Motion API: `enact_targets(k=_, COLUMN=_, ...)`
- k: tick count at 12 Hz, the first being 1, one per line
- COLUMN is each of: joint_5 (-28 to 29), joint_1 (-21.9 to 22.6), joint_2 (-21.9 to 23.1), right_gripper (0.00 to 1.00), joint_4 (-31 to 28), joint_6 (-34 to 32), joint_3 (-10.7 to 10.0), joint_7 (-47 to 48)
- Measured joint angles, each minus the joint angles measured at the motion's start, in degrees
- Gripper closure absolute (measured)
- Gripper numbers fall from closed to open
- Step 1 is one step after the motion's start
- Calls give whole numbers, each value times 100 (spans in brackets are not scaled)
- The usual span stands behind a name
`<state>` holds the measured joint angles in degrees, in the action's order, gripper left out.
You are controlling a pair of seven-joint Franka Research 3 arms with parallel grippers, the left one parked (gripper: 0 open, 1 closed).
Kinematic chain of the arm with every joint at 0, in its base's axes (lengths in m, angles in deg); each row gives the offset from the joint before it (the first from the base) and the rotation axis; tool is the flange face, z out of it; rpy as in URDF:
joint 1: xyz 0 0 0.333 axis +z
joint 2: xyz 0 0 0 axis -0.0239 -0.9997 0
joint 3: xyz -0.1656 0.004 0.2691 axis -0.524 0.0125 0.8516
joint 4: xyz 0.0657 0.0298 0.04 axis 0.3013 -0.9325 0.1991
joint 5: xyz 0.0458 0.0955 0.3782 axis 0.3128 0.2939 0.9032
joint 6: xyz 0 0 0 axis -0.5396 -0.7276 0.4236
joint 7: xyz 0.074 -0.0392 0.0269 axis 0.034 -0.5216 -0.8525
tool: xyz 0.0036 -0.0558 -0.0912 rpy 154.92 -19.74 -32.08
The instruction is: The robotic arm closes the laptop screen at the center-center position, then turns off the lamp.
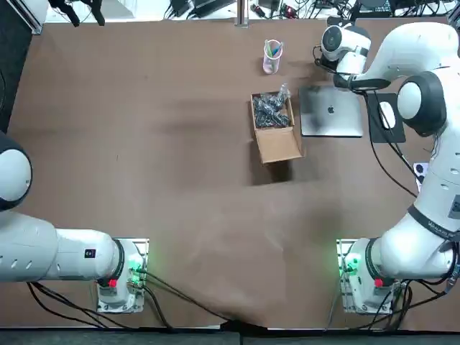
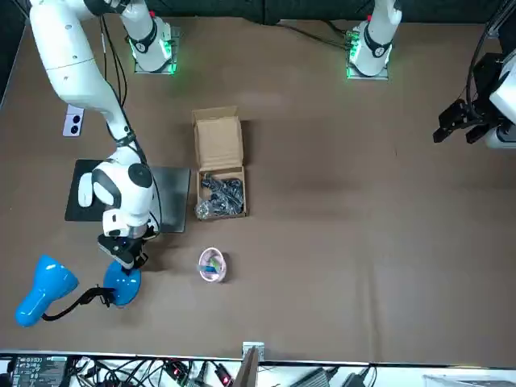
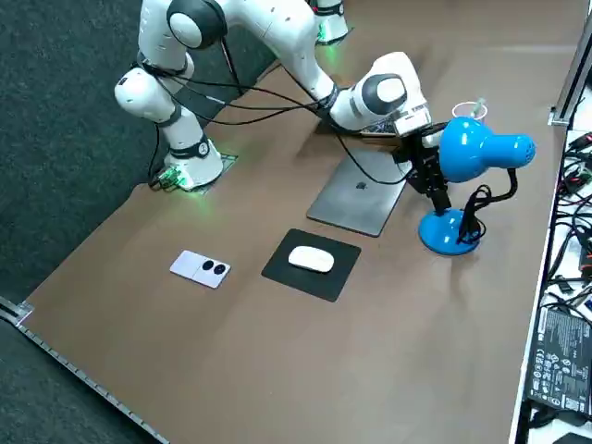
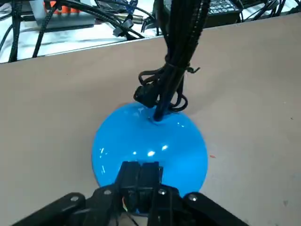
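The silver laptop point(image 1: 330, 111) lies shut and flat on the table, right of the cardboard box. The blue lamp stands beyond the laptop's far edge: its round base point(image 2: 121, 284) sits on the table and its head point(image 2: 44, 290) hangs out to one side on a black neck. My right gripper point(image 2: 129, 258) points straight down at the base. In the wrist view its black fingers point(image 4: 141, 175) are pressed together, shut on nothing, with the tips at the rim of the lamp base point(image 4: 150, 141). I cannot tell whether they touch it. In the top view my wrist hides the lamp.
An open cardboard box point(image 1: 274, 122) with dark items stands left of the laptop. A pink cup point(image 1: 272, 56) sits behind it. A white mouse point(image 3: 311, 260) rests on a black pad, with a small white device point(image 3: 201, 268) nearby. Cables run along the far table edge.
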<state>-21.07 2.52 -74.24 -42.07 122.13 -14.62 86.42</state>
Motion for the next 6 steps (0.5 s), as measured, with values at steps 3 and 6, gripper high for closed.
enact_targets(k=3, joint_5=-2, joint_1=-44, joint_2=10, right_gripper=98, joint_4=-24, joint_6=1, joint_3=-1, joint_7=0)
enact_targets(k=6, joint_5=-5, joint_1=-48, joint_2=13, right_gripper=98, joint_4=-24, joint_6=3, joint_3=-1, joint_7=0)
